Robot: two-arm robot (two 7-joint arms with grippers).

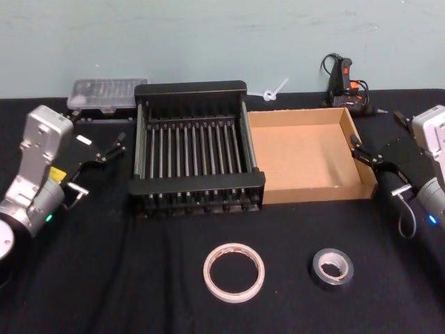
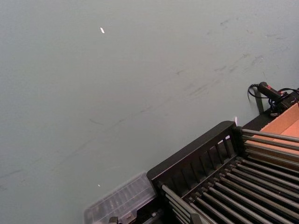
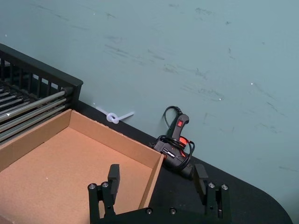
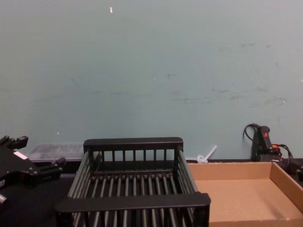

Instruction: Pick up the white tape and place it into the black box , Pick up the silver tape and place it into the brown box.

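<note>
Presently: white tape (image 1: 234, 272) and silver tape (image 1: 332, 268) lie loose at the front, reachable. Right gripper (image 3: 156, 185) open beside brown box (image 1: 363, 183); left gripper (image 1: 115, 147), seemingly open, beside black box (image 1: 195, 184). 2 picks pending.

Matt cardboard brown box (image 1: 306, 156) beside glossy plastic black box (image 1: 193, 149).

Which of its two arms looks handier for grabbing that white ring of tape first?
Probably the left: the white tape lies left of the silver tape, below the black box, nearer the left end effector.

place: lab/workshop bench | cues: black-clothed table (image 1: 174, 292); scuffed teal wall (image 4: 151, 71); glue gun (image 1: 345, 83)
</note>
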